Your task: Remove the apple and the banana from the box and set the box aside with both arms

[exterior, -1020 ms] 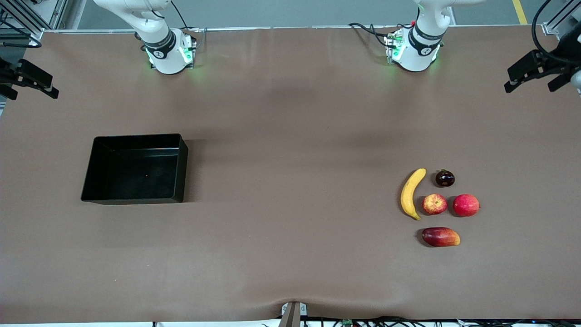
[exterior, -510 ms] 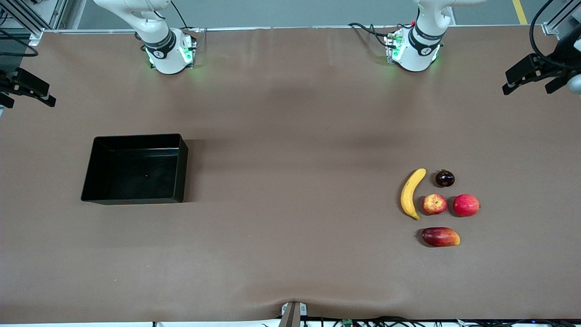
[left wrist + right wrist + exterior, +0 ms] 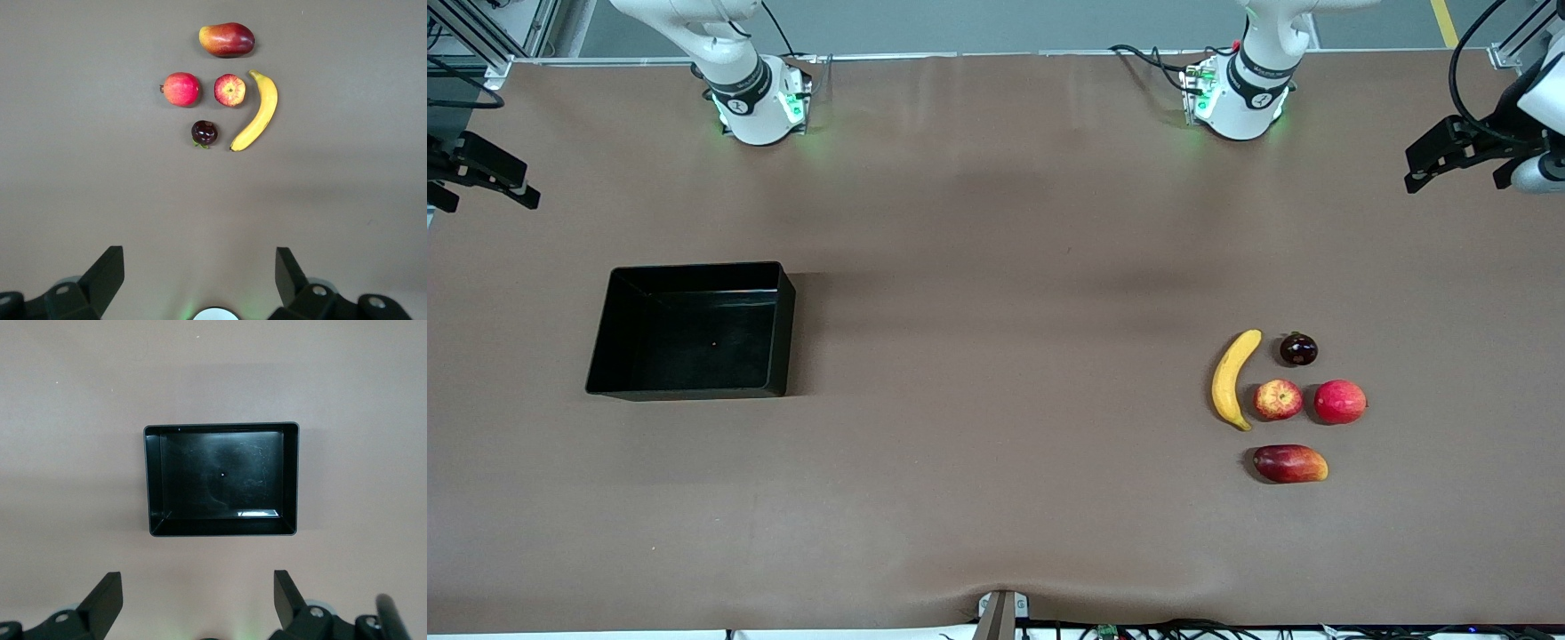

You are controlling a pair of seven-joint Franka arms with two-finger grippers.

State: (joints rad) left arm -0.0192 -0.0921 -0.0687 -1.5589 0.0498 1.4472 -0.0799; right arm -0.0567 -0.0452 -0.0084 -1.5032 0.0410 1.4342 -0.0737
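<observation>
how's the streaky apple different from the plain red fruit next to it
The apple has red skin broken by yellow streaks; the plain red fruit is evenly red. The apple looks slightly smaller. The apple lies beside the banana, while the red fruit sits farther toward the left arm's end of the table. Both are round, rest on the table, and are untouched by either claw.

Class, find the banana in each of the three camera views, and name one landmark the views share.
Front view: the banana lies toward the left arm's end of the table, beside the streaked apple.
Left wrist view: the banana lies beside that apple, clear of the open jaws.
Right wrist view: not in it; only the black box shows.
Shared landmark: the table top.
</observation>
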